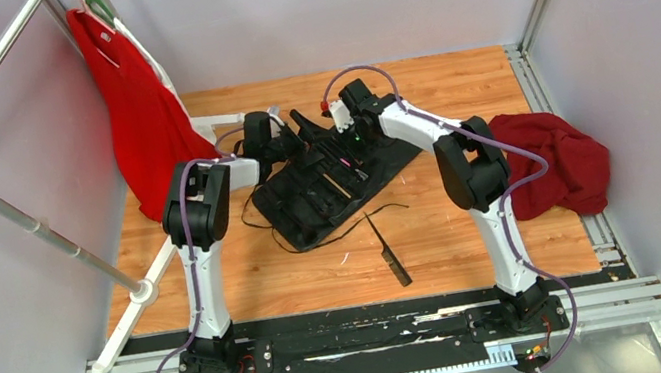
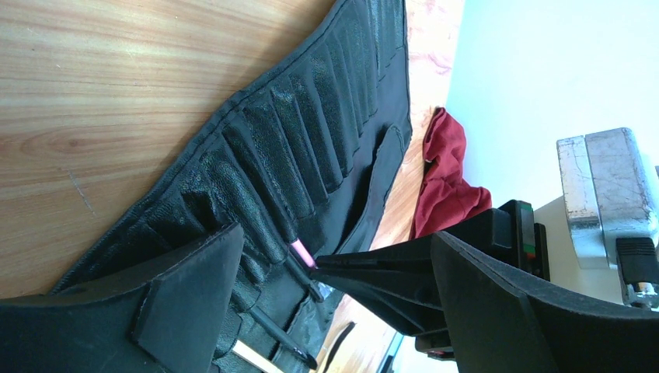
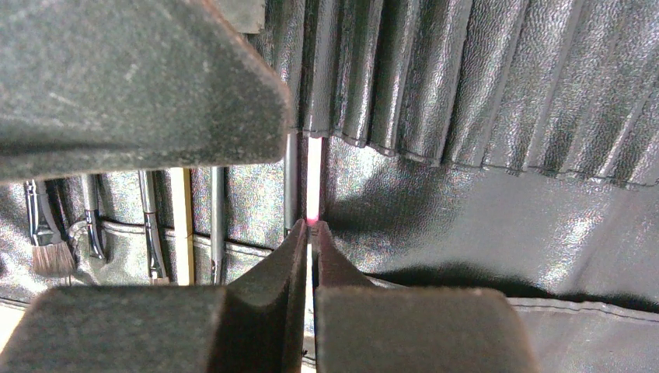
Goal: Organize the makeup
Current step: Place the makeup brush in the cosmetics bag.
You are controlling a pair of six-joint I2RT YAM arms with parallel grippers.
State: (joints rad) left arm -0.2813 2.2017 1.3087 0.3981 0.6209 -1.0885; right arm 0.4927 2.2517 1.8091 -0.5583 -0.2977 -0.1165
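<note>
Right at the tips of the right gripper, the two fingers are clenched on the thin shaft of a pink brush. Its far end runs into a slot of the black brush roll just beyond the grip. To the left of the grip, more makeup brushes sit side by side in the roll: a dark shaft just beside the pink one, then a tan-shafted brush, and furthest out a bristled brush head.

Across from it, the left gripper stands spread wide with nothing held. One of its fingers is low over the roll's edge; whether it touches, I cannot tell.

From above, both grippers meet over the far part of the roll, which lies open and slanted on the wooden table. Its cords trail toward the arm bases. A loose black comb lies on the bare wood nearer the bases, apart from the roll. Just to the right of the right arm sits a dark red cloth. Left of the left arm, a red garment hangs from a rack.
</note>
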